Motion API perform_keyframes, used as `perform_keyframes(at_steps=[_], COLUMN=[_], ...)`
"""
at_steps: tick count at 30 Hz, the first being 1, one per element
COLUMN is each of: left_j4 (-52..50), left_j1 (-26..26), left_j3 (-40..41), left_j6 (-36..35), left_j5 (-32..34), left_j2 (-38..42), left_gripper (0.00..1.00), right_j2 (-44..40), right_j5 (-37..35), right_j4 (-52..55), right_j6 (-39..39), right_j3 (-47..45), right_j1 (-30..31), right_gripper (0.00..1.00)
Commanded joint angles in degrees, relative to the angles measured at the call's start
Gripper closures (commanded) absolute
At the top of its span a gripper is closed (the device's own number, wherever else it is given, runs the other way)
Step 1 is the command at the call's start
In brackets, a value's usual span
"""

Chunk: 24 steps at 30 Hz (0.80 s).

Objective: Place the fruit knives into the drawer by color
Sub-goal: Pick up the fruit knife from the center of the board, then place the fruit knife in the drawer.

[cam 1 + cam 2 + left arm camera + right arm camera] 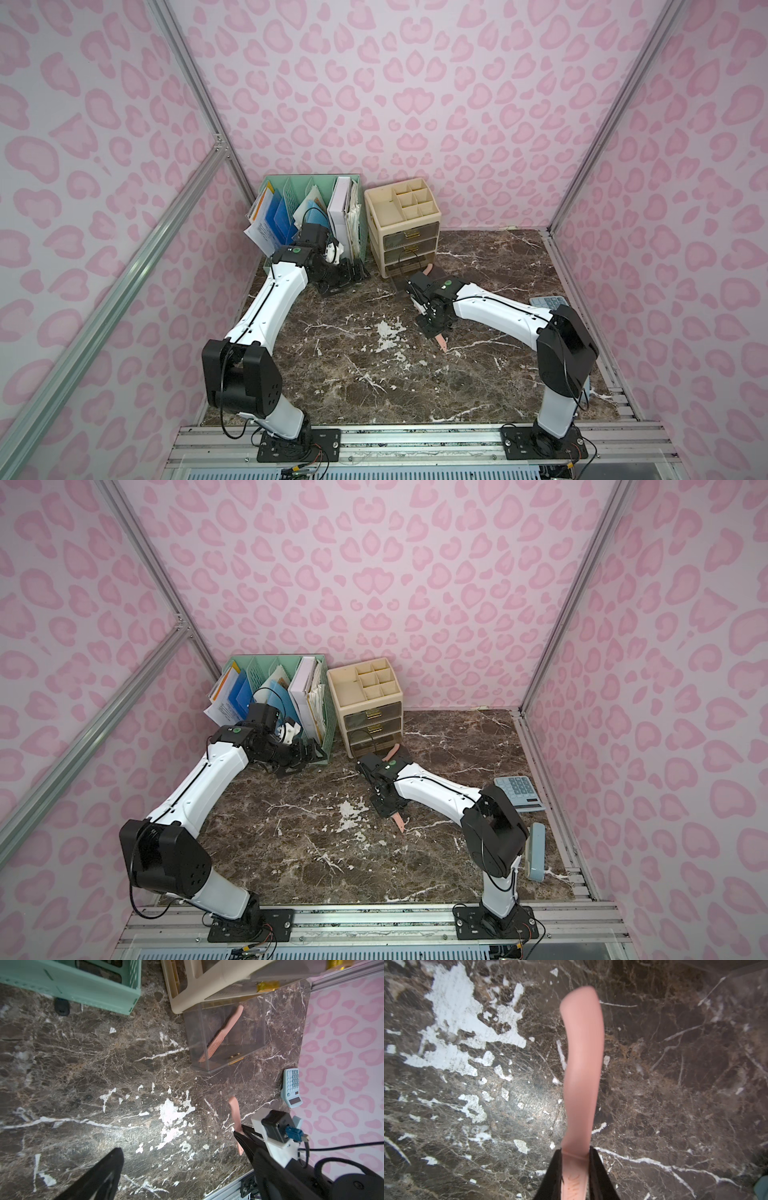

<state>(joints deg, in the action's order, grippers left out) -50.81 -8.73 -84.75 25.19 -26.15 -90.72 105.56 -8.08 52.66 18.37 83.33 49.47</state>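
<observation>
Your right gripper [576, 1154] is clamped on a pink knife [581, 1064], gripping it at the blade end while the curved handle sticks out past the jaws. In a top view the pointed tip [443, 345] pokes out the other side, toward the robot's base. You're holding it over the marble table [374, 374], near the front of the open drawer [257, 1022]. Between the jaws the blade carries raised lettering. The gripper and the frame edge cut it off, so you can't read a whole word from it. A second pink knife [224, 1031] lies slantwise inside that clear drawer, the lowest one of the beige cabinet [401, 220]. It has a faint embossed mark on the blade, too small to read. Your left gripper [351, 276] stands spread wide and empty, just beside the green rack [274, 187], well apart from both knives. The papers in the rack show print too fine to make out. The same goes for the keys of the blue calculator [519, 791] at the table's right edge.
</observation>
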Motion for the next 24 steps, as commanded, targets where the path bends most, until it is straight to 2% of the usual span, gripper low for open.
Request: perform_keyframes(at_steps=[1, 6, 14, 24], left_j4=[-0.11, -0.38, -0.85, -1.29], left_j1=[-0.12, -0.32, -0.67, -0.83], left_j3=[-0.92, -1.84, -4.14, -6.35], left_j6=[-0.32, -0.23, -0.23, -0.35], left_j5=[-0.06, -0.04, 0.03, -0.47], left_j2=[-0.56, -1.00, -1.66, -2.01], left_gripper=[0.02, 0.01, 0.01, 0.01], right_j2=[-0.59, -0.76, 2.75, 0.49], right_j5=[-1.20, -0.14, 1.75, 7.95], right_j4=[2.39, 4.32, 9.60, 7.53], right_j6=[1.23, 4.69, 14.35, 25.71], right_j3=[0.98, 5.26, 14.40, 13.71], right_j1=[-0.16, -0.81, -2.37, -8.46], right_gripper=[0.82, 0.82, 0.79, 0.78])
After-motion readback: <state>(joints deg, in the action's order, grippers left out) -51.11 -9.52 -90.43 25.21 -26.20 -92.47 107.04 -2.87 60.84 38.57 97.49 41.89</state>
